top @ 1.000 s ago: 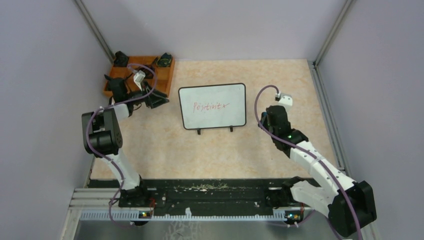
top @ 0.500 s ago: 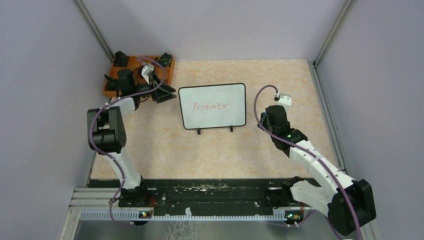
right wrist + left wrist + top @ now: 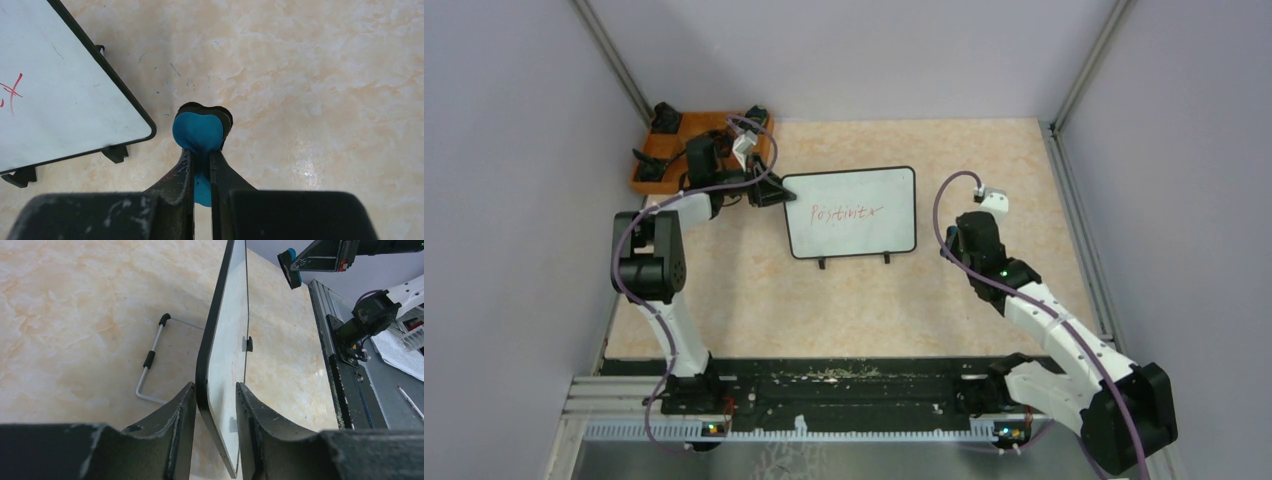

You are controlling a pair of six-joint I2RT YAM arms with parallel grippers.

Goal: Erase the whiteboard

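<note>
Whiteboard (image 3: 854, 190) stands mid-frame in the top view, red writing (image 3: 845, 212) unerased. Only the left wrist view shows left gripper (image 3: 214, 390) straddling its edge, jaws apart, pinch unclear; right gripper (image 3: 201, 156) clamps a blue eraser, barely visible from above

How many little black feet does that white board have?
2: the left foot and the right foot, both under the whiteboard's near edge. Others may be hidden behind it.
</note>
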